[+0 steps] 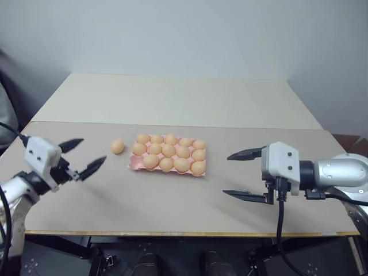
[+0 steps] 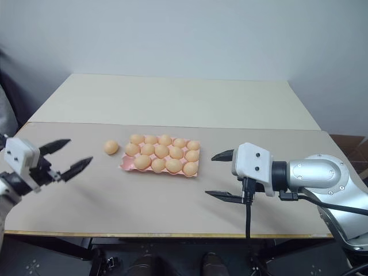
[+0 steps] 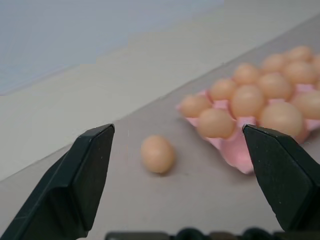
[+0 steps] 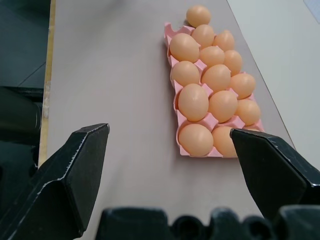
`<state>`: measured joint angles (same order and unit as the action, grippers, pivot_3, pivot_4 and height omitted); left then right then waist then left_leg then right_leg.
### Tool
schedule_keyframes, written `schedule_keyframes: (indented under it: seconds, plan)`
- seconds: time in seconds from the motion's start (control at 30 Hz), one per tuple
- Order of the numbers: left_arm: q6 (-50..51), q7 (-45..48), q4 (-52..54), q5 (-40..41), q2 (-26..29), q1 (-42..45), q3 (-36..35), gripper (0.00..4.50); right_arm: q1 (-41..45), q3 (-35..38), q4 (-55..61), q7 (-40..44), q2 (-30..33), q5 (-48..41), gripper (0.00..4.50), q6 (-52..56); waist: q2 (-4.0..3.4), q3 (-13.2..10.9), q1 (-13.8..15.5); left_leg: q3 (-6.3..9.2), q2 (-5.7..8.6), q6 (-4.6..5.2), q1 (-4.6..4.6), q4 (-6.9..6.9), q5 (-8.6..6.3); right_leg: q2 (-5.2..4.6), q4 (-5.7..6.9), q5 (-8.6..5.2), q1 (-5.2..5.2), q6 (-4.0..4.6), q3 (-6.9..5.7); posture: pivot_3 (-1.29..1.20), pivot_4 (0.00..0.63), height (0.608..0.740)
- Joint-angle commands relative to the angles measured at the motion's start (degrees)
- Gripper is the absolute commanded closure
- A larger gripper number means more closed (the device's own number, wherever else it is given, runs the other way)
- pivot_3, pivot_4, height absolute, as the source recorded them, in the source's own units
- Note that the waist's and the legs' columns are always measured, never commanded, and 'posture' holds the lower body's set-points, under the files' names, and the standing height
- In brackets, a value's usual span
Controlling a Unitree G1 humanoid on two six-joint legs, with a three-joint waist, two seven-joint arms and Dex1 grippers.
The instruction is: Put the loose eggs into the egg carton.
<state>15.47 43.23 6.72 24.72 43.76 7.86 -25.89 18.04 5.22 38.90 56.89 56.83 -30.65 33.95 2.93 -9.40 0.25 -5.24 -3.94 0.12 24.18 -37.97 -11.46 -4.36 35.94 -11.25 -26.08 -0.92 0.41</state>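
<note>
The left gripper (image 1: 86, 156) is hovering over the near left part of the table (image 1: 172, 207), fingers spread wide and holding nothing. The right gripper (image 1: 240, 175) is hovering on the far side of the scene from it, likewise gaping and empty, pointing toward the tray.

Ahead of the left gripper and slightly toward its inner side, one loose egg (image 1: 118, 146) is lying on the bare table surface; in the left wrist view it is sitting between the two open fingers, still well short of them. Its long axis cannot be told with confidence. Just beyond that egg the egg carton (image 1: 133, 163) is resting flat, its cups appearing filled apart from the corner nearest the egg, which is hard to confirm.

Judgement: the left gripper is plainly the nearer one, the carton standing between the right gripper and the egg. The coming move is calling for a forward reach and descent.
</note>
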Motion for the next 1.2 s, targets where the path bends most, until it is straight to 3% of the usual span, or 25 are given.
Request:
schedule_keyframes:
  seconds: [0.03, 0.27, 0.63, 1.13, 1.2]
  plan:
    - [0.7, -2.7, -7.0, -1.9, -0.9, 7.1, 3.4, 0.04, 1.4, 1.0, 1.0, -0.8, 0.0, -0.5, 0.0, -0.4, 0.0, 0.0, 0.2, -0.01, 0.0, 0.0, 0.0, 0.0, 0.0, 0.0, -0.01, 0.0, 0.0, 0.0, 0.01, 0.0, 0.15, 0.74]
    - [-6.3, 1.7, -27.7, -6.4, -3.7, 20.5, 11.0, 0.04, 0.5, 2.2, 2.6, -2.1, 0.4, -1.2, 0.0, 1.0, 0.02, 0.0, 0.4, -0.02, 0.01, 0.01, 0.04, 0.0, 0.0, 0.03, -0.01, 0.08, 0.0, -0.03, 0.0, 0.0, 0.15, 0.74]
    - [-15.0, 5.6, -51.1, -12.6, -6.6, 33.0, 16.9, 0.04, -3.0, 5.8, 6.4, -4.6, 1.6, -3.5, 0.0, 4.1, 0.06, 0.0, 0.5, 0.02, 0.02, 0.01, 0.06, -0.01, 0.01, 0.04, 0.0, 0.27, 0.02, -0.21, -0.02, 0.0, 0.15, 0.74]
    - [-22.1, 3.7, -70.7, -20.1, -10.7, 42.5, 20.6, 0.04, -5.4, 8.0, 8.2, -6.2, 3.3, -5.2, 0.0, 5.7, 0.1, 0.0, 0.4, 0.06, 0.05, 0.02, 0.11, -0.02, 0.01, 0.03, -0.01, 0.3, 0.02, -0.26, -0.02, 0.0, 0.15, 0.74]
    - [-21.6, 3.2, -71.5, -21.0, -10.6, 42.9, 21.1, 0.43, -5.5, 8.1, 8.2, -6.3, 3.4, -5.2, 0.0, 5.6, 0.1, 0.0, 0.3, 0.05, 0.05, 0.02, 0.11, -0.02, 0.01, 0.04, -0.01, 0.3, 0.01, -0.26, -0.02, 0.0, 0.15, 0.74]
